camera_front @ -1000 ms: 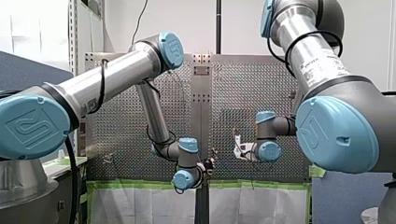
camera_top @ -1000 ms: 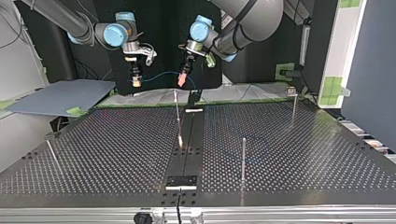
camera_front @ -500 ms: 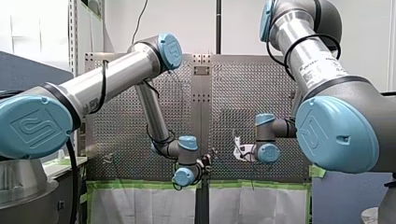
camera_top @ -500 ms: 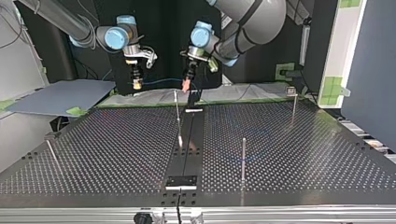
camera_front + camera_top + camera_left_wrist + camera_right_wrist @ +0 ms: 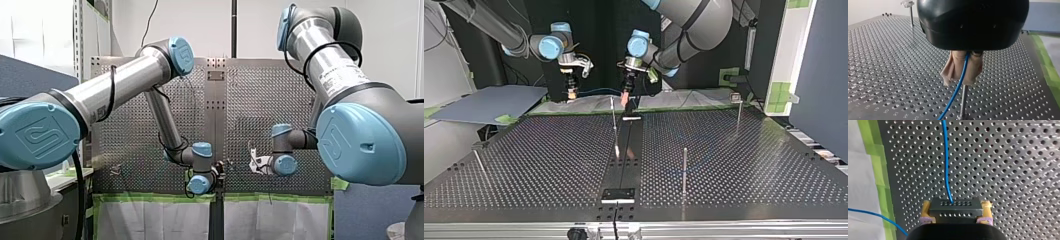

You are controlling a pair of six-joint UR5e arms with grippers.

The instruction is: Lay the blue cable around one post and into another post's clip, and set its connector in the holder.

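going across the top view from its left, a thin post [image 5: 479, 162] stands tilted near the edge of the perforated bench [image 5: 734, 165]. next comes the right tool [image 5: 571, 94], hanging above the bench's far edge, lower than a second ago. the right wrist view shows its yellow pads [image 5: 926, 210] pressed on both sides of a dark, hole-dotted connector [image 5: 954, 207], so it is clamped on that part. the blue cable [image 5: 946, 165] runs out of the connector straight ahead over the bench.

in the top view the cable spans the gap between the two tools in a shallow line, lower and flatter than the arc it made a second ago. right of it is the left tool [image 5: 625, 98], which has dropped and shifted slightly to the view's right. it is now just behind the top of the middle post [image 5: 614, 122]. the left wrist view shows its beige pads [image 5: 953, 68] closed on the cable, which hangs from between them past a metal post [image 5: 963, 100] just below the tool.

further right in the top view an upright post [image 5: 684, 170] stands alone toward the bench's near edge. beyond it, a post topped with a clip [image 5: 735, 97] stands near the far right corner. in the front view the left arm's wrist [image 5: 201, 184] sits higher against the bench than a second ago.
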